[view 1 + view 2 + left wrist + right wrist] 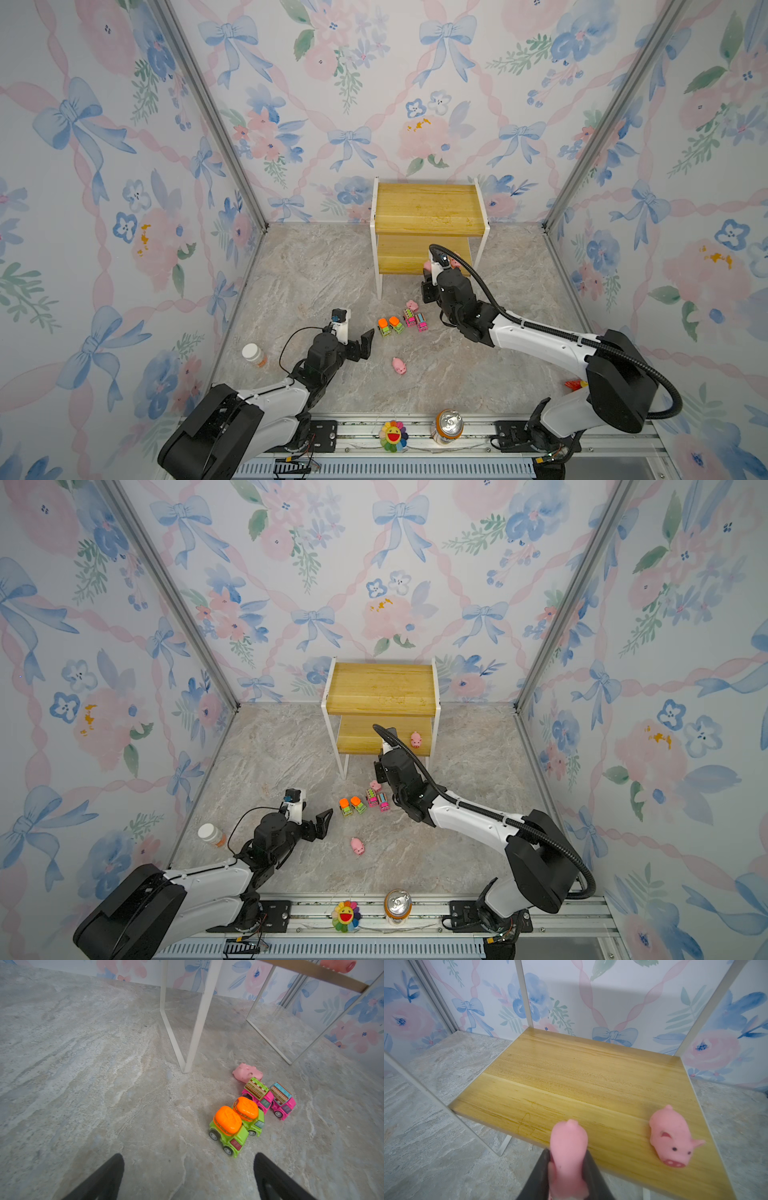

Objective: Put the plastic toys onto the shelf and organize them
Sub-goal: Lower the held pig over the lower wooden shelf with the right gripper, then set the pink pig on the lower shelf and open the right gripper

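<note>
The shelf (430, 208) stands at the back, and one pink pig (670, 1142) lies on its lower board (571, 1076). My right gripper (568, 1152) is shut on a second pig (569, 1138), held over that board's front edge. On the floor in front sit two green trucks (228, 1130) with orange tops, two pink trucks (257, 1095) and a pig (247, 1072) on its side. Another pig (400, 366) lies alone nearer the front. My left gripper (188, 1155) is open and empty, just short of the green trucks (389, 325).
A white-capped pill bottle (254, 354) lies by the left wall. A can (449, 426) and a rainbow flower (392, 435) sit on the front rail. A red packet (575, 384) shows behind the right arm. The shelf's white legs (197, 1022) rise just beyond the trucks.
</note>
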